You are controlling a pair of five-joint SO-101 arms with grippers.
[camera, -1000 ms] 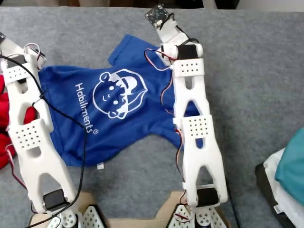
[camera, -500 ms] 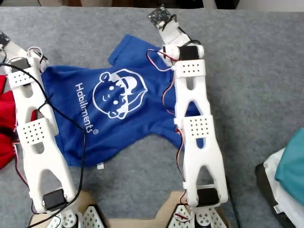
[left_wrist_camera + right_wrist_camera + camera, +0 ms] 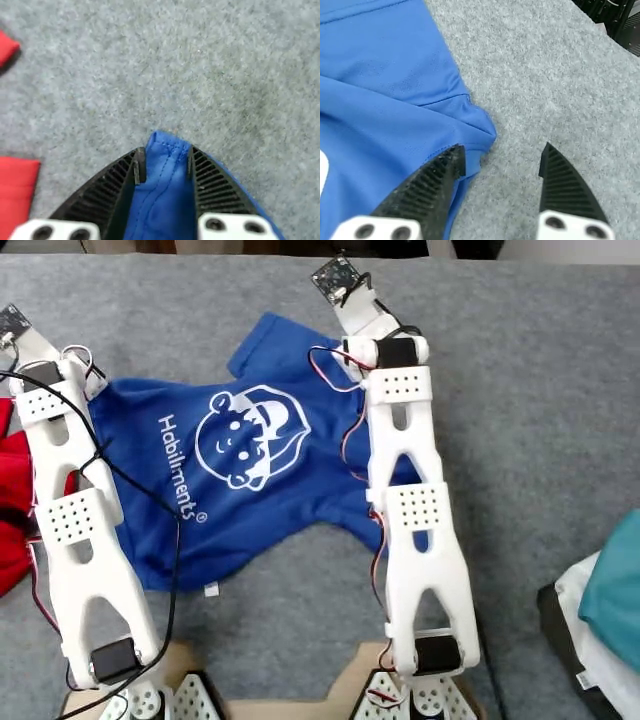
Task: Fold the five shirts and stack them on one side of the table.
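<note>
On the grey table (image 3: 520,360) we see a blue shirt (image 3: 260,510) spread flat. Our left gripper (image 3: 164,159) is partly open around its edge. Our right gripper (image 3: 503,153) is partly open at a sleeve.

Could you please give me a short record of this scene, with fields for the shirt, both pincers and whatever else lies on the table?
Blue shirt: spread print-up on the grey table, not yet folded.
Left pincer: partly open around an edge of the blue shirt.
Right pincer: open at the shirt's other side, one finger over the cloth, the other over the table.
Red cloth: at the high view's left edge, beside the blue shirt.
Pile: white and teal cloth at the right edge.
</note>
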